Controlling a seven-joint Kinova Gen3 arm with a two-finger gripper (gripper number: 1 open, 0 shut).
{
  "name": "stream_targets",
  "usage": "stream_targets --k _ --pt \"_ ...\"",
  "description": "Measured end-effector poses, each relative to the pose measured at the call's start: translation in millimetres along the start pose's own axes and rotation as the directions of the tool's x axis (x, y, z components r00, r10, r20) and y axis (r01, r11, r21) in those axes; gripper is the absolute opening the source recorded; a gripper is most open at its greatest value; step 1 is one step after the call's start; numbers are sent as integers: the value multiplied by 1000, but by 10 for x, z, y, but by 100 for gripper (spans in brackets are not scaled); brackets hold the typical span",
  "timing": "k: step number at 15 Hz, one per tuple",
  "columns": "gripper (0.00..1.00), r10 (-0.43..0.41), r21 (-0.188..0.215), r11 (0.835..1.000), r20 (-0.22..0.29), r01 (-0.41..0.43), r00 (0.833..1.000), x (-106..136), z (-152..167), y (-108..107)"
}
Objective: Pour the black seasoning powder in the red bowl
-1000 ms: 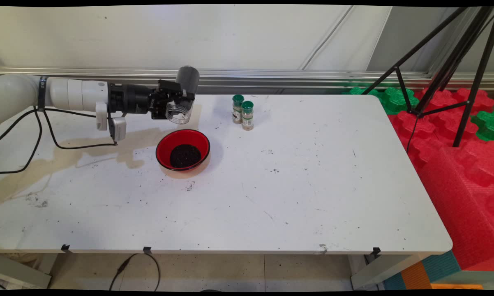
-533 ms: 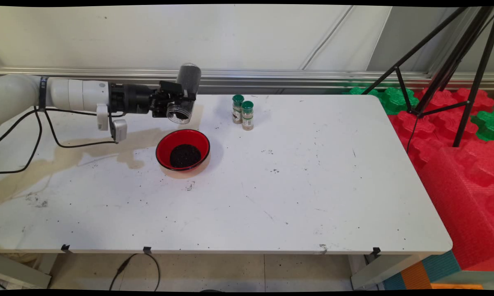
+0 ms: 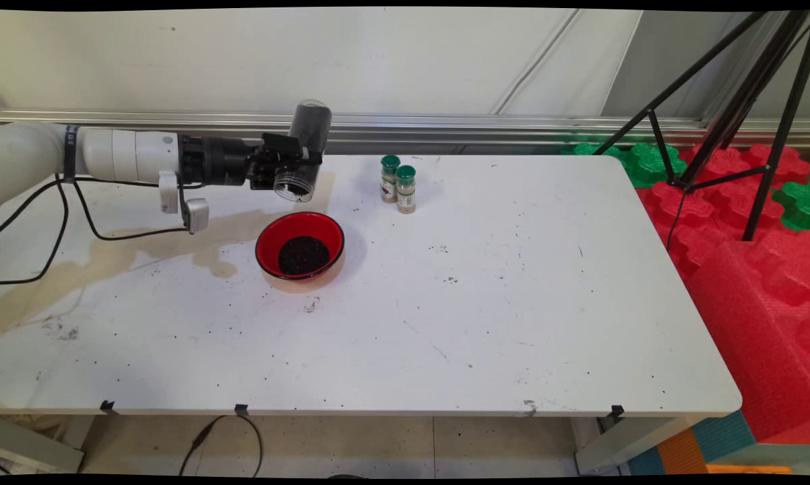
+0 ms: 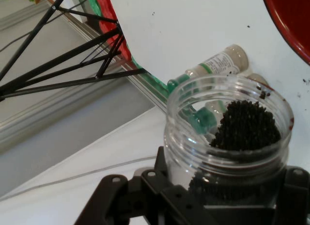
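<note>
My gripper (image 3: 296, 165), upper left of frame, is clamped around a tilted jar (image 3: 304, 151) of dark grains above the red bowl (image 3: 300, 245). Risk: the mouth sits over the bowl near its back rim, so grains may scatter onto the table (image 3: 513, 303).

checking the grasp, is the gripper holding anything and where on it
The black gripper holds a clear plastic jar of dark granules, tilted mouth-down, clamped across its body near the open mouth.
</note>
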Motion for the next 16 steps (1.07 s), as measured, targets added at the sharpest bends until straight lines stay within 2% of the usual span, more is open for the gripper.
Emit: stream_targets --k 16 --pt "0 84 12 996 -9 -84 996 42 -38 -25"
